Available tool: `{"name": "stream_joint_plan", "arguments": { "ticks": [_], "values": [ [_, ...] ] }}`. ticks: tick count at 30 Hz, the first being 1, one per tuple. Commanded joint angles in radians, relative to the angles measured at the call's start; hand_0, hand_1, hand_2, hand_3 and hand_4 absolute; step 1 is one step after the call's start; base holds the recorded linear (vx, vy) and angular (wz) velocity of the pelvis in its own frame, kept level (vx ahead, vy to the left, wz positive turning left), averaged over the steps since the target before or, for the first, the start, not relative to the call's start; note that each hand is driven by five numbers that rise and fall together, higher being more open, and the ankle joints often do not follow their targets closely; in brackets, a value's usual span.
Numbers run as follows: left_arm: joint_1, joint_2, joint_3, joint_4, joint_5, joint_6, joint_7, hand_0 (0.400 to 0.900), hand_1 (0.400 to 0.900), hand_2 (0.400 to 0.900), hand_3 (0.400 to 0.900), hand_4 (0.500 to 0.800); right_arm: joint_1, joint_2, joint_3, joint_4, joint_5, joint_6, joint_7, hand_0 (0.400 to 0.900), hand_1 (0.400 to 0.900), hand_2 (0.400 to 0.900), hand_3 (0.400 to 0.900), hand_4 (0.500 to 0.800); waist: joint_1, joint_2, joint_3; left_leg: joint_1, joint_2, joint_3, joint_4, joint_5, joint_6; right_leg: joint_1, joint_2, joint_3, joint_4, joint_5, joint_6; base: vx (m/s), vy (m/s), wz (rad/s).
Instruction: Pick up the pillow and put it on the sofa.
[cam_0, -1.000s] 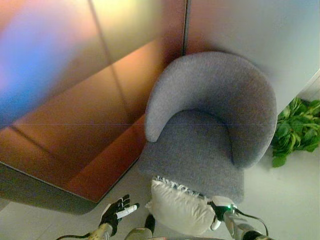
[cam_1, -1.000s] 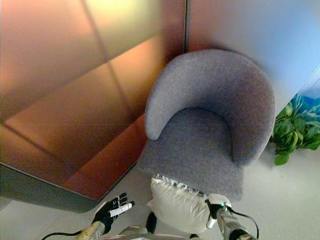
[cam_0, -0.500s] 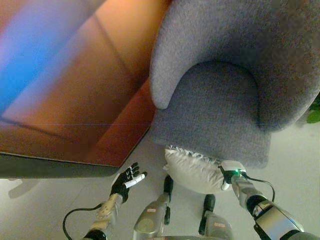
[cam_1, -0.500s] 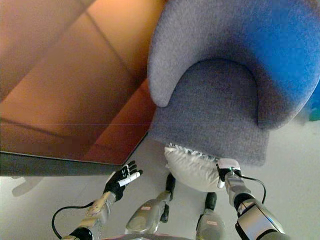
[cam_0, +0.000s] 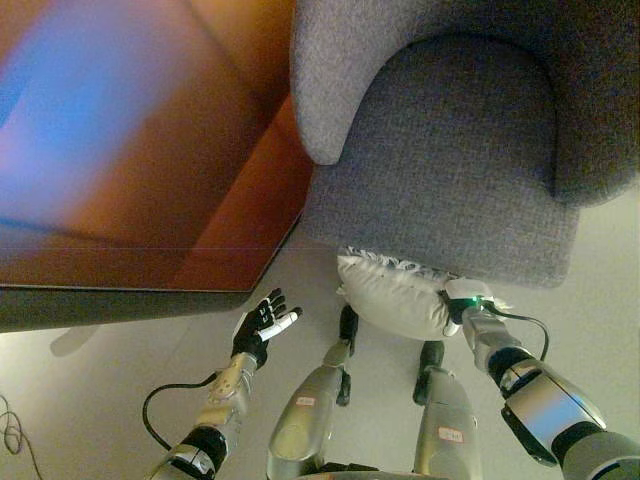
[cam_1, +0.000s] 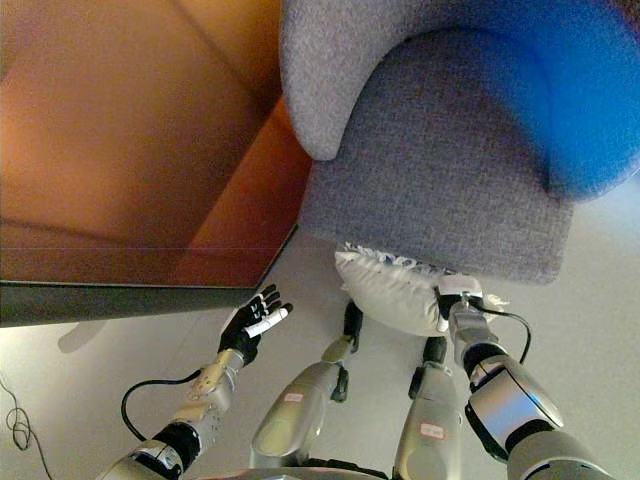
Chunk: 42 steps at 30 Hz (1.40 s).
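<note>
A white pillow (cam_0: 392, 293) with a patterned top edge hangs in front of the grey sofa chair (cam_0: 450, 150), just below the front edge of its seat. My right hand (cam_0: 456, 310) is shut on the pillow's right side and holds it up off the floor. My left hand (cam_0: 262, 325) is open and empty, to the left of the pillow and apart from it, above the pale floor. The pillow also shows in the right eye view (cam_1: 388, 290), with my right hand (cam_1: 450, 305) and left hand (cam_1: 252, 325).
A brown panelled wall or cabinet (cam_0: 130, 150) with a dark lower edge stands at the left, close to the chair's left arm. Pale floor (cam_0: 90, 400) lies below it.
The camera has moved closer to the chair and tilted down, so the whole picture has shifted. My right hand still holds the pillow at the seat's front edge; my left hand stays open.
</note>
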Motion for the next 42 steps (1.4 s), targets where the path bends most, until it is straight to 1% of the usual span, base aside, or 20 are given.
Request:
{"name": "stream_joint_plan", "arguments": {
  "ticks": [1, 4, 9, 12, 13, 14, 19, 28, 31, 34, 38, 40, 41, 42],
  "values": [
    [-0.069, -0.009, -0.001, -0.056, -0.046, -0.098, 0.035, 0.9, 0.9, 0.9, 0.9, 0.8, -0.113, -0.067, 0.067, 0.043, -0.026, 0.036, 0.023, 0.9, 0.9, 0.9, 0.9, 0.8, 0.029, 0.008, 0.037, -0.015, -0.1, 0.064, 0.036, -0.115, 0.033, -0.004, -0.005, 0.012, -0.248, 0.188, 0.019, -0.04, 0.053, -0.01],
    [-0.069, -0.011, -0.011, -0.075, -0.057, -0.118, 0.046, 0.9, 0.9, 0.9, 0.9, 0.8, -0.149, -0.081, 0.076, 0.049, -0.043, 0.055, 0.024, 0.9, 0.9, 0.9, 0.9, 0.8, 0.028, 0.031, 0.053, -0.055, -0.102, 0.075, 0.041, -0.102, 0.031, -0.055, -0.008, 0.019, -0.235, 0.197, 0.022, -0.05, 0.039, -0.02],
    [-0.071, -0.006, -0.021, -0.107, -0.083, -0.165, 0.068, 0.9, 0.9, 0.9, 0.9, 0.8, -0.228, -0.11, 0.097, 0.055, -0.067, 0.096, 0.036, 0.9, 0.9, 0.9, 0.9, 0.8, 0.021, 0.068, 0.086, -0.124, -0.101, 0.094, 0.041, -0.077, 0.022, -0.137, -0.008, 0.039, -0.217, 0.206, 0.026, -0.07, 0.031, -0.04],
    [-0.066, -0.006, -0.022, -0.12, -0.095, -0.185, 0.084, 0.9, 0.9, 0.9, 0.9, 0.8, -0.254, -0.118, 0.105, 0.051, -0.088, 0.12, 0.039, 0.9, 0.9, 0.9, 0.9, 0.8, 0.019, 0.081, 0.094, -0.149, -0.099, 0.101, 0.038, -0.069, 0.019, -0.165, -0.004, 0.05, -0.217, 0.21, 0.026, -0.06, 0.032, -0.05],
    [-0.063, -0.006, -0.02, -0.122, -0.095, -0.189, 0.082, 0.9, 0.9, 0.9, 0.9, 0.8, -0.26, -0.122, 0.109, 0.047, -0.082, 0.121, 0.028, 0.416, 0.416, 0.416, 0.416, 0.509, 0.019, 0.083, 0.094, -0.153, -0.099, 0.102, 0.035, -0.068, 0.019, -0.17, -0.002, 0.053, -0.219, 0.211, 0.026, -0.05, 0.029, -0.07],
    [-0.063, -0.006, -0.019, -0.12, -0.098, -0.195, 0.082, 0.9, 0.9, 0.9, 0.9, 0.8, -0.27, -0.121, 0.105, 0.047, -0.087, 0.118, 0.027, 0.4, 0.4, 0.4, 0.4, 0.5, 0.02, 0.085, 0.094, -0.156, -0.096, 0.105, 0.032, -0.067, 0.018, -0.174, 0.0, 0.055, -0.219, 0.21, 0.027, -0.05, 0.011, -0.06],
    [-0.063, -0.004, -0.013, -0.13, -0.107, -0.204, 0.083, 0.9, 0.9, 0.9, 0.9, 0.8, -0.288, -0.122, 0.108, 0.039, -0.077, 0.124, 0.008, 0.4, 0.4, 0.4, 0.4, 0.5, 0.023, 0.087, 0.094, -0.159, -0.09, 0.111, 0.02, -0.06, 0.012, -0.175, -0.003, 0.049, -0.23, 0.215, 0.034, -0.05, 0.003, -0.05],
    [-0.063, 0.002, -0.02, -0.137, -0.103, -0.195, 0.08, 0.9, 0.9, 0.9, 0.9, 0.8, -0.32, -0.126, 0.112, 0.048, -0.059, 0.11, 0.004, 0.4, 0.4, 0.4, 0.4, 0.5, 0.03, 0.087, 0.094, -0.129, -0.086, 0.109, -0.004, -0.057, 0.011, -0.149, -0.008, 0.037, -0.253, 0.229, 0.04, -0.02, -0.003, -0.01],
    [-0.064, 0.009, -0.017, -0.13, -0.1, -0.192, 0.076, 0.9, 0.9, 0.9, 0.9, 0.8, -0.317, -0.124, 0.111, 0.047, -0.029, 0.101, -0.013, 0.4, 0.4, 0.4, 0.4, 0.5, 0.03, 0.08, 0.093, -0.115, -0.085, 0.108, -0.011, -0.058, 0.013, -0.135, -0.007, 0.035, -0.262, 0.233, 0.041, -0.04, -0.02, -0.03],
    [-0.066, 0.015, -0.013, -0.118, -0.094, -0.185, 0.067, 0.9, 0.9, 0.9, 0.9, 0.8, -0.308, -0.11, 0.106, 0.041, 0.008, 0.072, -0.035, 0.4, 0.4, 0.4, 0.4, 0.5, 0.032, 0.063, 0.085, -0.094, -0.081, 0.106, -0.019, -0.063, 0.014, -0.113, -0.006, 0.031, -0.272, 0.236, 0.042, -0.03, -0.028, -0.05],
    [-0.066, 0.025, -0.004, -0.102, -0.079, -0.165, 0.048, 0.9, 0.9, 0.9, 0.9, 0.8, -0.286, -0.084, 0.093, 0.023, 0.065, 0.006, -0.081, 0.4, 0.4, 0.4, 0.4, 0.5, 0.035, 0.029, 0.06, -0.056, -0.07, 0.106, -0.027, -0.076, 0.014, -0.071, -0.001, 0.026, -0.286, 0.234, 0.043, -0.01, -0.035, -0.09],
    [-0.067, 0.029, 0.001, -0.096, -0.073, -0.155, 0.043, 0.9, 0.9, 0.9, 0.9, 0.8, -0.275, -0.072, 0.089, 0.011, 0.081, -0.014, -0.092, 0.4, 0.4, 0.4, 0.4, 0.5, 0.035, 0.013, 0.049, -0.043, -0.065, 0.107, -0.027, -0.082, 0.014, -0.056, 0.003, 0.025, -0.288, 0.232, 0.043, -0.01, -0.047, -0.1],
    [-0.07, 0.034, 0.011, -0.084, -0.06, -0.146, 0.036, 0.9, 0.9, 0.9, 0.9, 0.8, -0.256, -0.06, 0.085, -0.006, 0.101, -0.047, -0.106, 0.4, 0.4, 0.4, 0.4, 0.5, 0.036, -0.012, 0.035, -0.022, -0.058, 0.108, -0.029, -0.091, 0.015, -0.032, 0.008, 0.021, -0.293, 0.227, 0.043, -0.02, -0.063, -0.11],
    [-0.072, 0.037, 0.016, -0.076, -0.053, -0.141, 0.033, 0.9, 0.9, 0.9, 0.9, 0.8, -0.244, -0.055, 0.081, -0.015, 0.112, -0.062, -0.111, 0.4, 0.4, 0.4, 0.4, 0.5, 0.036, -0.025, 0.028, -0.011, -0.054, 0.107, -0.03, -0.095, 0.014, -0.018, 0.01, 0.019, -0.296, 0.225, 0.043, -0.01, -0.096, -0.14]
  ]
}}
